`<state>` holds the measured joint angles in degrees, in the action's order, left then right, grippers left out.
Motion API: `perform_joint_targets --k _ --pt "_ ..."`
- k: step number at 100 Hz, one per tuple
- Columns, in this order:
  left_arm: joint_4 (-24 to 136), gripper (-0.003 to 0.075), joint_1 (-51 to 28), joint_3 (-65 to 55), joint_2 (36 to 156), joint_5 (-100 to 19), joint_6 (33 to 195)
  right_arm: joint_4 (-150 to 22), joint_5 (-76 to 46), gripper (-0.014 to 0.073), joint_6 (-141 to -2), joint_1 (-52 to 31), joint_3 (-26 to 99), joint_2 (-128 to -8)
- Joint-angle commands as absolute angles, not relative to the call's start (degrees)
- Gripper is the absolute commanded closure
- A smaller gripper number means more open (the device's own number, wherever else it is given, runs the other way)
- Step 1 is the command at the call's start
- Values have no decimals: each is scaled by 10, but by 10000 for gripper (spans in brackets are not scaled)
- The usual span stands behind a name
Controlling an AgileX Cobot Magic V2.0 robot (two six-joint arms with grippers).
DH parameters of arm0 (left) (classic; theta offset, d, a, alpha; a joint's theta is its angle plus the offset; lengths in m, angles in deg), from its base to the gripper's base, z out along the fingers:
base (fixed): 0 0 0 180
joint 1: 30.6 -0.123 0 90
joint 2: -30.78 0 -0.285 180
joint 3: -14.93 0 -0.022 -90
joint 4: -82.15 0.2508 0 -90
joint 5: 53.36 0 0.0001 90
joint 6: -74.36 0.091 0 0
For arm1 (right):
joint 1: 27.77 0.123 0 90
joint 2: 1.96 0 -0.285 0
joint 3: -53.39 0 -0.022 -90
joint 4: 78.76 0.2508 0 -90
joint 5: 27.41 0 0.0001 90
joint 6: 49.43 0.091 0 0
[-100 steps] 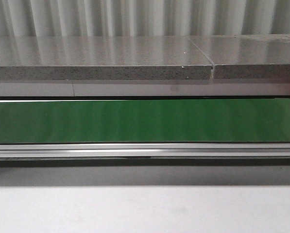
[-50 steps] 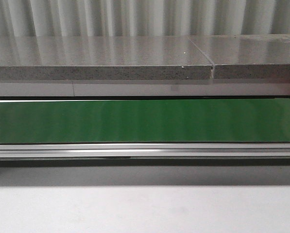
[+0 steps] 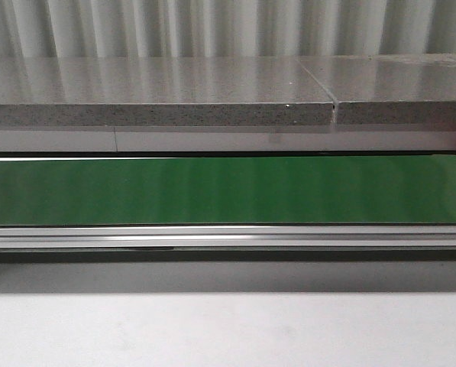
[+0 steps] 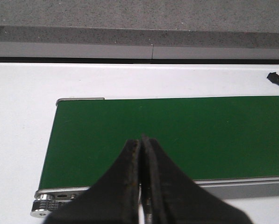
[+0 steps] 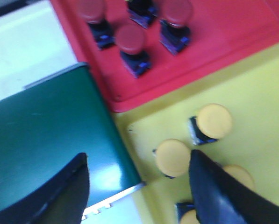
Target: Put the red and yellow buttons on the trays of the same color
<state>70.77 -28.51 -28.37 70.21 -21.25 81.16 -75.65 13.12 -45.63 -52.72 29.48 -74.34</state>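
In the right wrist view, a red tray [image 5: 223,42] holds several red buttons [image 5: 130,39] on blue bases. Beside it, a yellow tray [image 5: 261,93] holds several yellow buttons [image 5: 173,157]. My right gripper [image 5: 138,158] is open and empty, hanging over the corner where the green belt [image 5: 46,135] meets the yellow tray; one finger hides part of a yellow button. My left gripper [image 4: 140,140] is shut with nothing in it, above the other end of the belt [image 4: 176,135]. The front view shows the belt [image 3: 228,191] bare, with no buttons, trays or grippers.
A grey stone ledge [image 3: 151,92] runs behind the conveyor, and a white tabletop [image 3: 228,329] lies in front of it. A metal rail [image 3: 228,237] borders the belt's front edge. A small black plug with a cable [image 4: 275,78] lies on the white surface beyond the belt.
A short dark streak under the conveyor's front rail has shifted left. Nothing else in the front view has changed.
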Motion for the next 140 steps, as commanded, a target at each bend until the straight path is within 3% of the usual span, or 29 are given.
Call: perform_joint_targets --k 1,35,74,86,113,140 --pt "699 740 -281 -268 702 -254 813 -754 99 127 -457 -480 307 -703" --pt "699 740 -281 -268 702 -254 813 -755 -6 127 -478 -309 206 -569" --pt "699 740 -281 -268 702 -254 813 -755 -9 132 -507 -249 82 -371" --pt "699 740 -281 -268 702 -254 813 -755 -7 253 -507 -249 58 -319" --pt "699 740 -281 -268 702 -254 813 -755 3 652 -507 -249 48 -280" --pt "699 740 -281 -268 702 -254 813 -754 4 661 -507 -249 48 -280"
